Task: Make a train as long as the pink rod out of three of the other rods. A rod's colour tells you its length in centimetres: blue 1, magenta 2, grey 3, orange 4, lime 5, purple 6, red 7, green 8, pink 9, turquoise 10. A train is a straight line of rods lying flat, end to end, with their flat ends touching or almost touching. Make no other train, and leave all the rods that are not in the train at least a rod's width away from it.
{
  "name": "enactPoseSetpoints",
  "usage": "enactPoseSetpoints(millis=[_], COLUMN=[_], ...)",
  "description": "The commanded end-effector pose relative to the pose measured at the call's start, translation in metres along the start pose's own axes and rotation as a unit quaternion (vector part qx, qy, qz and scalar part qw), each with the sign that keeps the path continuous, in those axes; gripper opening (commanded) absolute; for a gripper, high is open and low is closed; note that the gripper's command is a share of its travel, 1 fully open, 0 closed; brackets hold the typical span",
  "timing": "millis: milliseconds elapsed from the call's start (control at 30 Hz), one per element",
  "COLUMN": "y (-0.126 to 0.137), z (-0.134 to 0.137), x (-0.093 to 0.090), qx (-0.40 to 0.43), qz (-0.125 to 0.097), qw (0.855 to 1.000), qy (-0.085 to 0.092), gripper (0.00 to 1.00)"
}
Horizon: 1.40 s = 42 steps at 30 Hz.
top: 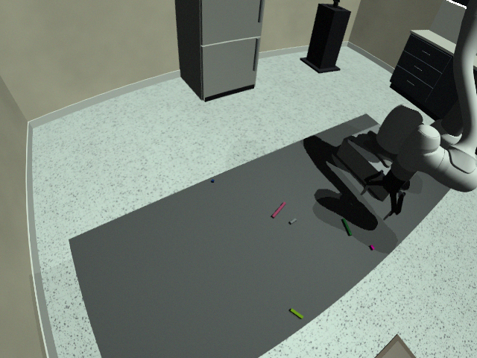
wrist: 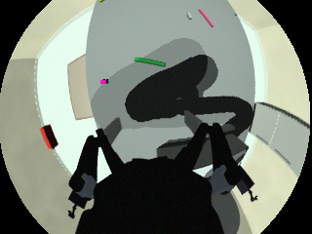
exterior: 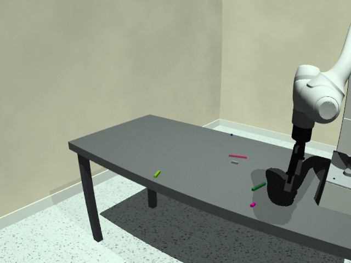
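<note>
Table (exterior: 119, 138): dark grey top, dark legs, set on speckled floor.

Gripper (top: 394, 208): right side of top view, hanging from white arm (exterior: 314, 96), fingers spread wide, nothing between them; held above the table, over its own dark shadow.

Rods, 6 pcs, all lying flat, none touching another:
- Pink rod (top: 278, 209): approx. centre of top view, angled diagonally.
- Grey rod (top: 292, 221): just lower right of pink, near but apart.
- Green rod (top: 346, 227): right of centre, at edge of arm's shadow, nearest rod to gripper in top view.
- Magenta rod (top: 371, 247): lower right of green, close to table's near edge.
- Lime rod (top: 296, 313): bottom of top view, near table edge, well apart from the rest.
- Blue rod (top: 212, 180): tiny, upper left of pink, near far table edge, well apart from others.

Room items, upper part of top view: fridge (top: 227, 46), black stand (top: 327, 34), dark drawer unit (top: 419, 69) at upper right.
</note>
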<state>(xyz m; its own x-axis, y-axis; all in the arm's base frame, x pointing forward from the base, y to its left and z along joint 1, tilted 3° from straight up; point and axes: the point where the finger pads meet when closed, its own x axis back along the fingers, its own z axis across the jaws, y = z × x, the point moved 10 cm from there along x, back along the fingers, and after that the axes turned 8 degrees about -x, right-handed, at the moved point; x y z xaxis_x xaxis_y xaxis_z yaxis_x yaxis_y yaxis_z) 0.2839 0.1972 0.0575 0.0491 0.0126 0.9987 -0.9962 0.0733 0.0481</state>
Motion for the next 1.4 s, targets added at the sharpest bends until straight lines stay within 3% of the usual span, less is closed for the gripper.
enactPoseSetpoints(millis=[0, 633, 800, 900, 1067, 1300, 1367], y=[0.0, 0.0, -0.011, -0.054, -0.095, -0.148, -0.148], z=[-0.001, -0.001, 0.001, 0.014, 0.032, 0.064, 0.064], x=[0.0, 0.0, 0.001, 0.003, 0.004, 0.003, 0.003], qx=[0.0, 0.0, -0.019, -0.091, -0.161, -0.253, -0.253], qz=[0.003, 0.003, 0.002, 0.002, 0.002, 0.001, 0.001], qw=[1.0, 1.0, 1.0, 0.996, 0.987, 0.967, 0.967], qy=[-0.003, -0.003, -0.003, -0.004, -0.004, -0.004, -0.004], gripper=[1.0, 1.0, 1.0, 1.0, 1.0, 1.0, 1.0])
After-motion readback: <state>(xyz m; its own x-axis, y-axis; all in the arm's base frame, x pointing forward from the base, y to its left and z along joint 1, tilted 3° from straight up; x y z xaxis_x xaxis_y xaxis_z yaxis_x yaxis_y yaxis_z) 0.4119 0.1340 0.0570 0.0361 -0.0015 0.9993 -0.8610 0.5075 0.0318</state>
